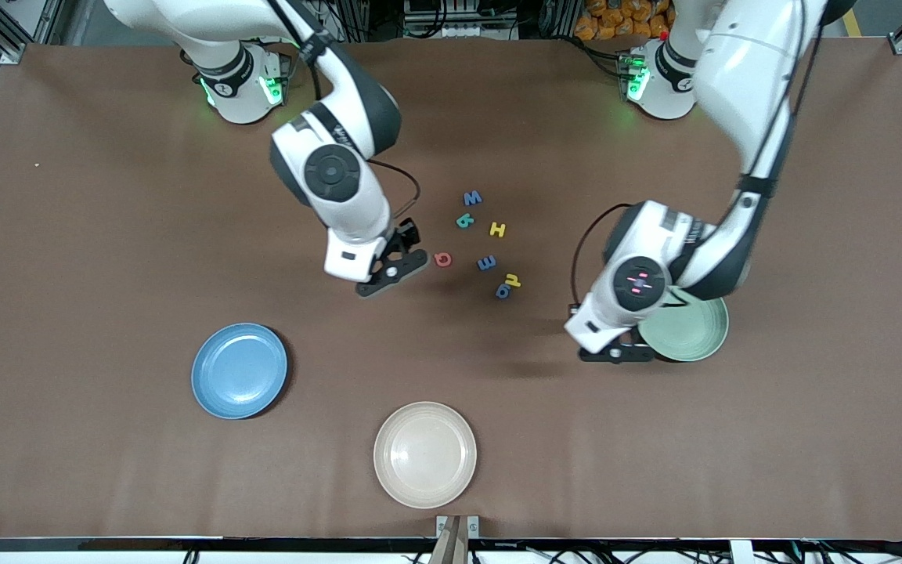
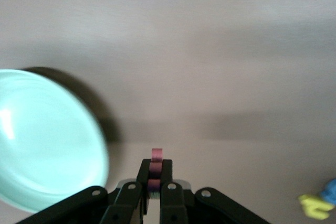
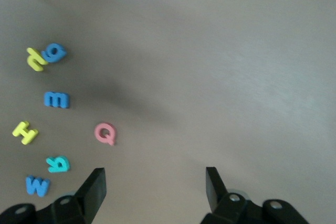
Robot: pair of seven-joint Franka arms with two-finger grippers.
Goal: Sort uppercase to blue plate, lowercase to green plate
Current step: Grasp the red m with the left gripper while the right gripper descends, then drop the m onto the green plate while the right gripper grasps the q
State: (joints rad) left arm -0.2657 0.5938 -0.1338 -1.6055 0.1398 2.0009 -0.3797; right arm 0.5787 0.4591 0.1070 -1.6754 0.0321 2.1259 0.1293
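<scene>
Gripping red letter — left pincer

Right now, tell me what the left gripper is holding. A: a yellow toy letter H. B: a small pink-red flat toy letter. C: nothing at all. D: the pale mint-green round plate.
B: in the left wrist view the left gripper is shut on a small pink-red flat toy letter, just beside the pale mint-green round plate, while the yellow toy letter H lies on the table.
</scene>
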